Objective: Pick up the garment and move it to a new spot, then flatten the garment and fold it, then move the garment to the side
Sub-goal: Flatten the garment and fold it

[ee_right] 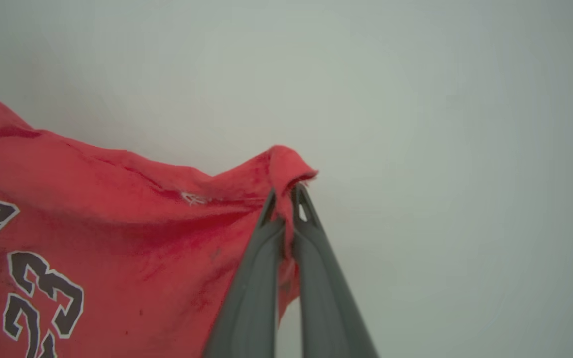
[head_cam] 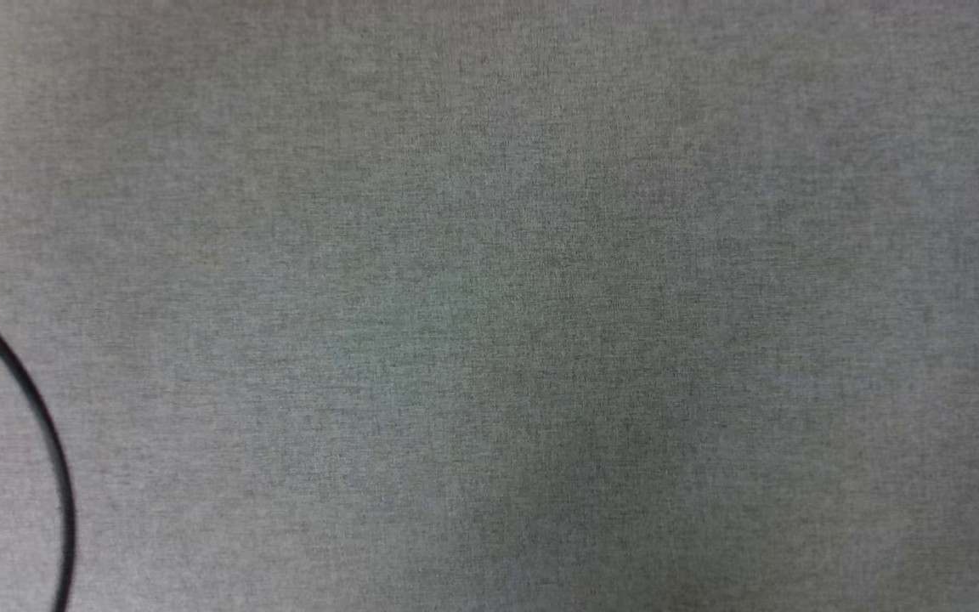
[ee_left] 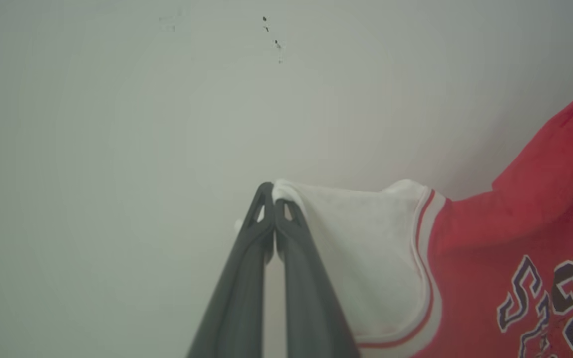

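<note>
**Helper:** Where is the garment, and what are your 2 grippers doing?

**Me:** My left gripper [ee_left: 272, 199] is squeezed tight on the garment [ee_left: 495, 223]. Its 2 dark fingers are pressed together. The edge of the white sleeve [ee_left: 366, 248] is pinched right at their tips. From there the sleeve spreads out to the right of the fingers. Past it comes the striped trim [ee_left: 428, 268], red and white. Then comes the red body, with the black lettering [ee_left: 560, 293] at the far lower right.

**Helper:** And the other one?

**Me:** My right gripper [ee_right: 286, 191] is squeezed tight too. A folded bit of red cloth sits between its tips and pokes up a little over them. The rest of the red body runs off to the left of those fingers. The black number [ee_right: 43, 293], with its white outline, is at the lower left.

**Helper:** What is behind the cloth?

**Me:** A plain pale surface [ee_left: 117, 124] lies beyond both pairs of fingers. A few small dark specks [ee_left: 271, 35] are on it, well ahead of the left tips.

**Helper:** What does the head camera give you?

**Me:** A grey woven surface [head_cam: 489, 255], with a thin dark curved line [head_cam: 39, 416] at the lower left. It may be a cable, but I cannot tell from here.
</note>
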Controlling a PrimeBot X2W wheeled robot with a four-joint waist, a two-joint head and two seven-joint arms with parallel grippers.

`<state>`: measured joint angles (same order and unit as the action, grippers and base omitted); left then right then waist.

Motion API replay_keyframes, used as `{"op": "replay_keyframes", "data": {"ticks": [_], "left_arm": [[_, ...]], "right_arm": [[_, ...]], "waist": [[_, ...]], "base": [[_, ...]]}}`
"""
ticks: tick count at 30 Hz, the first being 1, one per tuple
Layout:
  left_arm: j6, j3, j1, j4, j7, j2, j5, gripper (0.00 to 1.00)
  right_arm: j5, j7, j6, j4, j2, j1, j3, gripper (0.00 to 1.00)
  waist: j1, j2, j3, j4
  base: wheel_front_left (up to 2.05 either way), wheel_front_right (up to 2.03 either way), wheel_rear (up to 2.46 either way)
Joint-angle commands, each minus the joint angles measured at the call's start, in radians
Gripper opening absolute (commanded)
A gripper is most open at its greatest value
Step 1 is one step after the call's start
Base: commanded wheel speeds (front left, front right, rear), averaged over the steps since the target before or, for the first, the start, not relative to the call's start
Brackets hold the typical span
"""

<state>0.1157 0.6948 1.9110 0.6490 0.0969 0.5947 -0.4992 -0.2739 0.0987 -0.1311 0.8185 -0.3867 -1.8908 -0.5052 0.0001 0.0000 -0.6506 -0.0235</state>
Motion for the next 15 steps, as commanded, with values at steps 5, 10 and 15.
{"op": "replay_keyframes", "data": {"ticks": [5, 10, 15], "left_arm": [[0.007, 0.040, -0.174, 0.036, 0.057, -0.006, -0.036, 0.00], [0.001, 0.063, -0.362, 0.030, 0.100, 0.018, -0.068, 0.00], [-0.037, 0.082, -0.594, -0.030, 0.123, 0.038, -0.108, 0.00]], "right_arm": [[-0.050, -0.066, 0.001, 0.036, 0.008, 0.153, -0.088, 0.00], [-0.120, -0.122, 0.001, 0.045, 0.016, 0.308, -0.163, 0.00], [-0.202, -0.165, 0.001, 0.030, 0.009, 0.478, -0.249, 0.00]], "waist": [[-0.0001, 0.0000, 0.049, 0.001], [-0.0001, 0.0000, 0.110, 0.011], [-0.0001, 0.0000, 0.183, 0.013]], "base": [[0.00, 0.00, 0.00], [0.00, 0.00, 0.00], [0.00, 0.00, 0.00]]}}
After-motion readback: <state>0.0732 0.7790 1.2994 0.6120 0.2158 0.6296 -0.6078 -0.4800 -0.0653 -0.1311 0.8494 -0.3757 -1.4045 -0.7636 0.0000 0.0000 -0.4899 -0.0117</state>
